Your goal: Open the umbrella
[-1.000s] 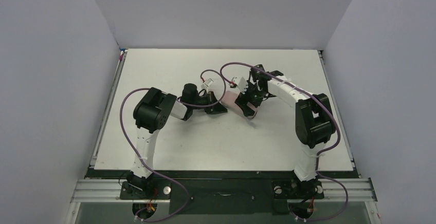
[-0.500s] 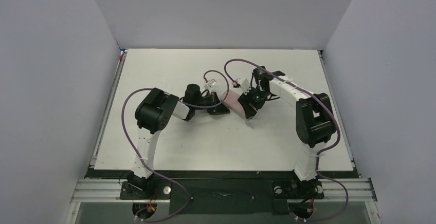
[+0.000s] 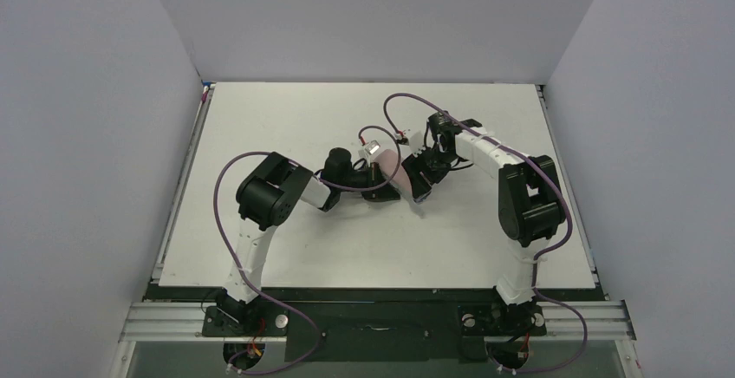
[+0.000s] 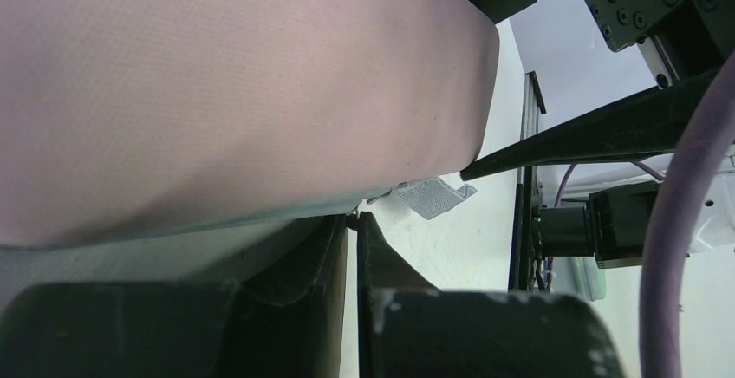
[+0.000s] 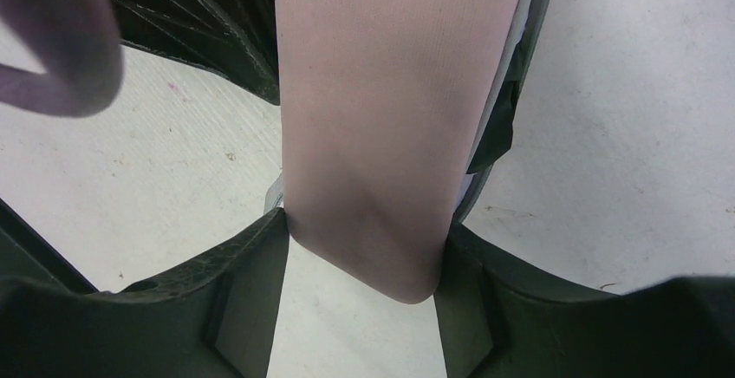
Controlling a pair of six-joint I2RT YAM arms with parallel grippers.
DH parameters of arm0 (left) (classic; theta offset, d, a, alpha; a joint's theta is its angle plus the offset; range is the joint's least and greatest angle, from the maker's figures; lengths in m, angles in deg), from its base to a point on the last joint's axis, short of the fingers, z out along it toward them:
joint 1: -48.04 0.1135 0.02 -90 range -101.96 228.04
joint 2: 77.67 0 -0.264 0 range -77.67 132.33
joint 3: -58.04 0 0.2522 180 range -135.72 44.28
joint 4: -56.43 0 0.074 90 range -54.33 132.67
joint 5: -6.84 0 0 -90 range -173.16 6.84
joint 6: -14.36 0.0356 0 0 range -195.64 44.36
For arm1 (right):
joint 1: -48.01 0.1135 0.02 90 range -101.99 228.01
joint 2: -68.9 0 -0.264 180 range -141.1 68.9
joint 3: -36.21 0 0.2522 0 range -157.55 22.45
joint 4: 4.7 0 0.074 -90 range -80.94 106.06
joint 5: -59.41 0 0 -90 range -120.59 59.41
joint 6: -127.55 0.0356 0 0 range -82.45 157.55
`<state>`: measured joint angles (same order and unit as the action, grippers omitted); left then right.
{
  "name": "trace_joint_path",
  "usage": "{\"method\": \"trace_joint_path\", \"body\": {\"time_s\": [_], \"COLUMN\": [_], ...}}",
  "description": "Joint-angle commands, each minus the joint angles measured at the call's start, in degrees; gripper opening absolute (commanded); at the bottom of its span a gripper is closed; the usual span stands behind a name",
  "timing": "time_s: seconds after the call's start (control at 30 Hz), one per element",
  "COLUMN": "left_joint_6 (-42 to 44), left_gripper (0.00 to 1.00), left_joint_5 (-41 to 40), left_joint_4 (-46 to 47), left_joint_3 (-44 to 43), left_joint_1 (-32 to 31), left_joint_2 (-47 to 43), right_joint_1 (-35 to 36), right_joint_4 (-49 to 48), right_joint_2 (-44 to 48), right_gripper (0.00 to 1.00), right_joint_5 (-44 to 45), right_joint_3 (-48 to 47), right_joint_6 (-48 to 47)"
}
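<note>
Sitting inside right claw (image 5: 364, 231): umbrella (image 5: 381, 92)

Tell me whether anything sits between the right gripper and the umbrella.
Nothing visible does. The umbrella lies directly between the right gripper fingers, which touch both its sides.

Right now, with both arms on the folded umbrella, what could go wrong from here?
1. The right end effector squeezes the umbrella around its pink case, close to the case's end, so a pull may slip off the fabric.
2. The left end effector is shut at the case's edge. If it pinches only cloth, pulling could strain it.
3. Both end effectors sit close together and could collide.
</note>
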<state>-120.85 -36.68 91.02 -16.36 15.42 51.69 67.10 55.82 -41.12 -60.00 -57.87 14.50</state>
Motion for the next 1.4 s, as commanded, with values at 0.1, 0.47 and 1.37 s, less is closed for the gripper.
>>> {"method": "trace_joint_path", "body": {"time_s": [0.1,0.47,1.37], "left_joint_6": [5.2,18.8,26.8], "left_gripper": [0.24,0.89,0.98], "left_joint_5": [-0.4,-2.2,-12.2], "left_joint_4": [-2.8,-23.4,-32.9], "left_joint_3": [2.0,2.6,1.5], "left_joint_1": [2.0,10.9,16.1], "left_joint_2": [-4.1,-16.2,-23.0], "right_joint_1": [-1.4,-1.3,-4.9], "right_joint_4": [-3.4,3.5,-3.0], "right_joint_2": [0.4,0.1,-9.3], "right_gripper": [0.58,0.68,0.23], "right_joint_5": [-1.0,-3.0,6.4], "right_joint_3": [-1.6,-8.6,-17.1], "right_joint_6": [-0.8,-9.1,10.5]}}
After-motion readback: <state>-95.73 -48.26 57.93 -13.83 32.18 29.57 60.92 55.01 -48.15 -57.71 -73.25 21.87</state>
